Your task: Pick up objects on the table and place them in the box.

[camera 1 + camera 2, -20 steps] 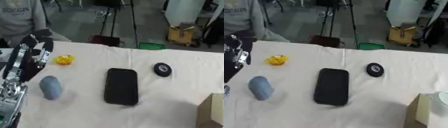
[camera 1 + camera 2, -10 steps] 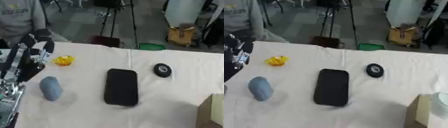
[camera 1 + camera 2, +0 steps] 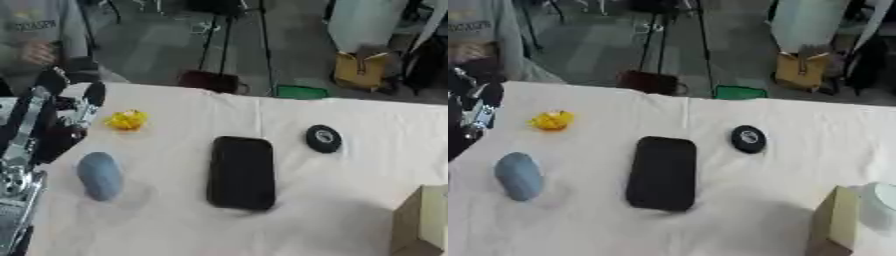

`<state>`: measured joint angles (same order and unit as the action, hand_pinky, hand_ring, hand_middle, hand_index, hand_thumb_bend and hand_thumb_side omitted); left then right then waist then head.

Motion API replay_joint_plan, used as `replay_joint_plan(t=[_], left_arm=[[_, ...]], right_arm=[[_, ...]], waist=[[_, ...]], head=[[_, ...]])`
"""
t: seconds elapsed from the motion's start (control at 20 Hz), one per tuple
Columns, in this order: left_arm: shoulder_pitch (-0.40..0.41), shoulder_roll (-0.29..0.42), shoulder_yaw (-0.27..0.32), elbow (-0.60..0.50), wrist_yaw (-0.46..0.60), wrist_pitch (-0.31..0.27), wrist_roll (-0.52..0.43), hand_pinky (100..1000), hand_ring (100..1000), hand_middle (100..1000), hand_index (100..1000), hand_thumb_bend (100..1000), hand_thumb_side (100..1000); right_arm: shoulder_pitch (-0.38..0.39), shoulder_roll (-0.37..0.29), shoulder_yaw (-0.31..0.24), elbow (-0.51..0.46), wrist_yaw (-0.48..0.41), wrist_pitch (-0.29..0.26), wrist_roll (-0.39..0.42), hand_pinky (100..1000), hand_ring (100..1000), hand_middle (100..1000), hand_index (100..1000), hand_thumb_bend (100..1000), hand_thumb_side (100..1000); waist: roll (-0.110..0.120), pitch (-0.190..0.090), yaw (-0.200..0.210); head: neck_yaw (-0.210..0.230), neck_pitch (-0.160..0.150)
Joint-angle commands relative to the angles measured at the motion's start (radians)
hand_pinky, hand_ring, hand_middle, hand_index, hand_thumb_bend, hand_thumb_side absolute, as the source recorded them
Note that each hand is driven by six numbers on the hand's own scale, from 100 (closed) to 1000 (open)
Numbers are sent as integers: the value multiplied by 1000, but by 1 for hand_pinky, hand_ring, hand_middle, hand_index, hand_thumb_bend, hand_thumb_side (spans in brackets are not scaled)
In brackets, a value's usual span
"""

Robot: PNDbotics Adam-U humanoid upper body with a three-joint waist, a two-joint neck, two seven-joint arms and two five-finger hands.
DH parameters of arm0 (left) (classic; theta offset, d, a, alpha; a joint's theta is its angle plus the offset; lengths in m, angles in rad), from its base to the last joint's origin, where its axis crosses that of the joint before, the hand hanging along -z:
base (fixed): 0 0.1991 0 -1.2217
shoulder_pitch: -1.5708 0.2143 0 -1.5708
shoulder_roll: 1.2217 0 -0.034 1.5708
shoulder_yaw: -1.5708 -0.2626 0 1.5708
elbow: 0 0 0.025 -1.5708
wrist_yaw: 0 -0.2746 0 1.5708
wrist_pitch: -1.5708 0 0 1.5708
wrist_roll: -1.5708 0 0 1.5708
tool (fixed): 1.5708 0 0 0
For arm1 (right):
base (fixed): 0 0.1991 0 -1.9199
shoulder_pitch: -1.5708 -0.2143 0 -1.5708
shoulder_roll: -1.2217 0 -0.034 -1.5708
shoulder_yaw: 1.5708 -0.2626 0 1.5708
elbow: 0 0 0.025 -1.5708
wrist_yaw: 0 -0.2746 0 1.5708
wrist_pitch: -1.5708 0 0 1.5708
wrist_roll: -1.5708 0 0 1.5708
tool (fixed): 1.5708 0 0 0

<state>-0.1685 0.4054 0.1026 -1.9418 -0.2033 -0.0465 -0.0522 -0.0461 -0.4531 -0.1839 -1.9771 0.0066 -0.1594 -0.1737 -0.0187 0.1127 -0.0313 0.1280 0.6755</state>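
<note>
White cloth covers the table (image 3: 350, 200), and on it nothing has shifted over the last second: the yellow toy (image 3: 128, 120), the grey-blue oval (image 3: 100, 175), the black slab (image 3: 241, 171) and the black disc (image 3: 323, 138) all lie where they did. The small drift across the pictures looks like my head camera tilting, not the objects moving. My left hand (image 3: 54, 117) has stayed at the left edge, fingers up and relaxed, holding nothing; the toy is just beside its fingertips and the oval lies near its lower side. My right hand shows in neither view. The box (image 3: 835, 224) sits at the lower right corner, well apart from every object, with a pale rounded thing (image 3: 878, 202) touching its right side. So I judge the task has not started in earnest: all four pieces still need picking, and the toy or the oval are the nearest choices for my left hand.
</note>
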Motion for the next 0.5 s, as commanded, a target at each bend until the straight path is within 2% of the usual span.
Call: replay_joint_plan(t=[0.05,0.1,0.3,0.5], left_arm=[[5,64,15,-24,-30,10,-37,198,786,780,873,334,574],[9,74,17,-25,-40,14,-50,189,794,791,881,305,568],[35,133,28,-37,-121,37,-122,185,797,796,888,325,563],[35,129,33,-51,-109,37,-94,188,790,787,880,329,557]], right_arm=[[-5,-21,-7,-23,-4,0,4,595,596,765,844,594,571],[-5,-22,-7,-23,-4,0,4,595,596,765,844,594,571],[-4,-23,-7,-23,-3,0,4,595,596,765,844,594,571],[-5,-23,-7,-23,-3,0,4,595,596,765,844,594,571]], waist=[[3,-10,0],[4,-10,0],[7,-11,1],[7,-11,0]], head=[[-8,10],[-9,10],[-13,6],[-4,-8]])
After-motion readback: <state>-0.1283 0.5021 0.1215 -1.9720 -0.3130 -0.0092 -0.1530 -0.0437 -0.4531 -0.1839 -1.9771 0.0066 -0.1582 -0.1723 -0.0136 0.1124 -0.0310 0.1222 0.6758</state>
